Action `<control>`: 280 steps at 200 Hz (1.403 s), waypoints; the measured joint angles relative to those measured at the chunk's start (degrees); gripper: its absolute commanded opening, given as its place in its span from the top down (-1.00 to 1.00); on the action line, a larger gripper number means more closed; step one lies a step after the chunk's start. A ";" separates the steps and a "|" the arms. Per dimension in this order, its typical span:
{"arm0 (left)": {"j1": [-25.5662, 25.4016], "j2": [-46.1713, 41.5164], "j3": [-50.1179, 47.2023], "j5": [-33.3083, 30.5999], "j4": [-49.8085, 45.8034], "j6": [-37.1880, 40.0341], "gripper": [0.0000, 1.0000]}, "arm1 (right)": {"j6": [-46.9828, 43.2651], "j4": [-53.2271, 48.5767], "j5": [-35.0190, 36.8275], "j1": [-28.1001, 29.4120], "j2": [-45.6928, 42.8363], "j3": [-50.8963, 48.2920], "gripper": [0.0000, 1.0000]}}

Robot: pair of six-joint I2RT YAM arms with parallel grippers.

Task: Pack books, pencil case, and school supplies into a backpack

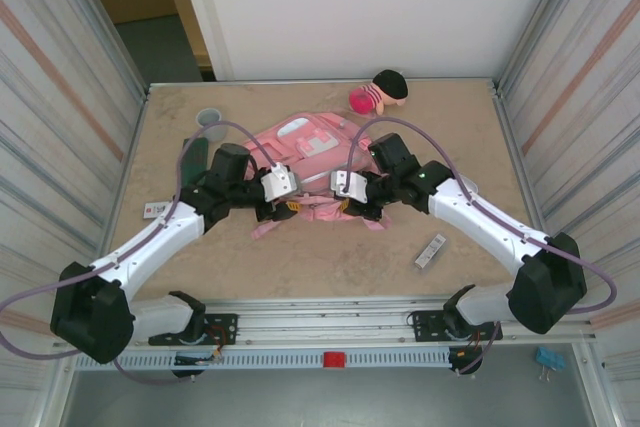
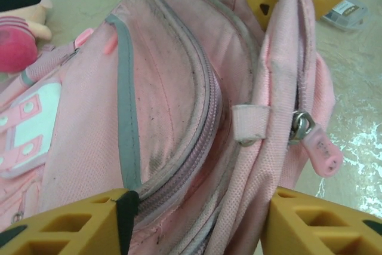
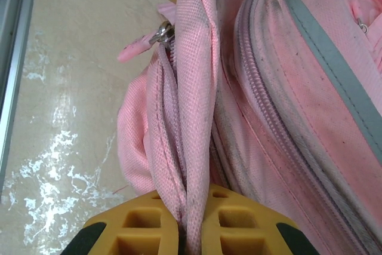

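The pink backpack (image 1: 305,142) lies mid-table, its top end towards the arms. My right gripper (image 1: 352,209) is shut on a fold of the backpack's (image 3: 286,88) open rim, and the fabric runs between its fingertips (image 3: 192,219). My left gripper (image 1: 283,210) stands open astride the bunched top (image 2: 200,219), one finger at the zipped pocket and the other beside the rim with the zip pull (image 2: 322,150). The dark green pencil case (image 1: 193,160) lies partly under the left arm. Of the school supplies, a white card (image 1: 155,211) lies at the left and a grey-white strip (image 1: 431,250) at the right. The books are hidden.
A grey cup (image 1: 210,117) stands at the back left. A pink plush doll (image 1: 378,93) with black hair lies behind the backpack. Metal walls close in both sides of the table, and a rail runs along the near edge.
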 measured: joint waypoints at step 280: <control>-6.32 5.20 1.11 6.21 7.37 -34.07 1.00 | 94.92 -7.06 34.21 19.15 -4.68 3.80 0.06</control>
